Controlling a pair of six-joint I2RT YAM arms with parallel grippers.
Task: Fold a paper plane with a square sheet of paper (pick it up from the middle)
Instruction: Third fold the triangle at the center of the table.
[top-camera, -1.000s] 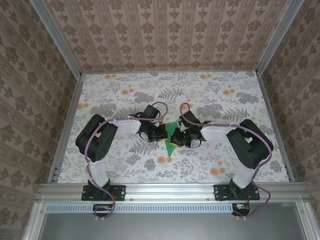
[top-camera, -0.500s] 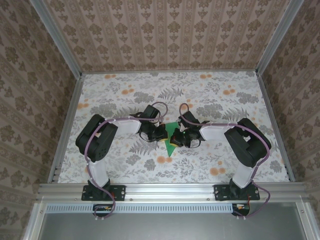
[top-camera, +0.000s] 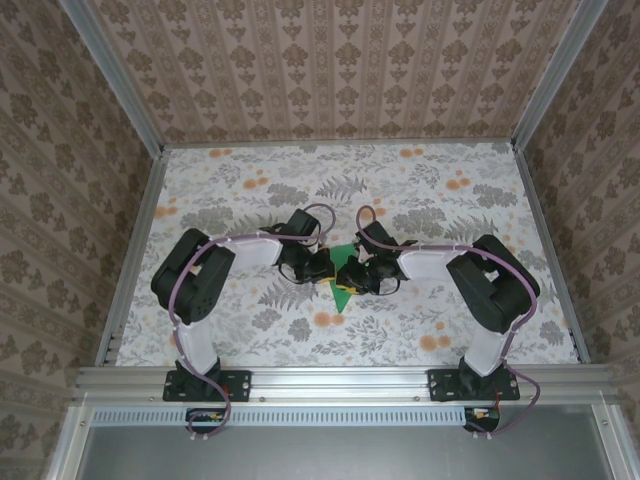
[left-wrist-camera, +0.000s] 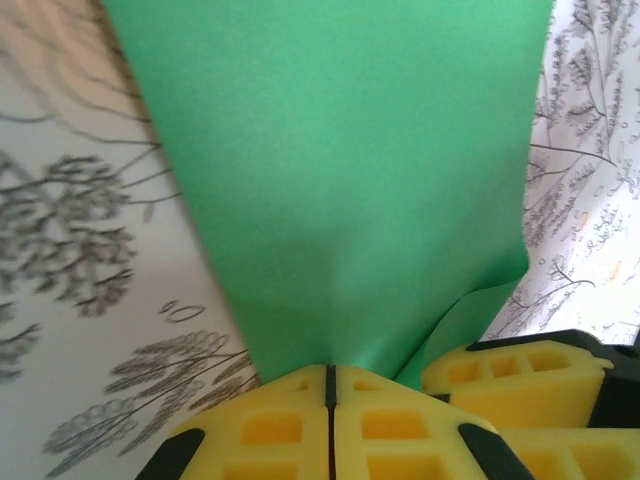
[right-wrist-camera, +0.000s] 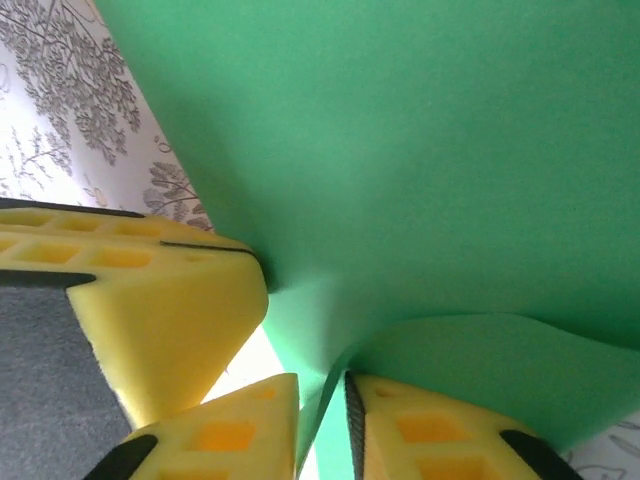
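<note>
The table is covered edge to edge by a floral grey-and-orange cloth (top-camera: 250, 190), and an aluminium rail (top-camera: 340, 378) runs along its near side. Straight out from the rail's middle, about halfway up the cloth, there's the folded green paper (top-camera: 342, 285), its point aimed back at the rail. Whether that tip touches the cloth, I can't tell. Orange blossoms dot the cloth just beyond the rail.

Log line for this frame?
left hand: shut on green paper | right hand: jaws slightly apart, paper fold between | paper: partly folded, not yet a plane
</note>
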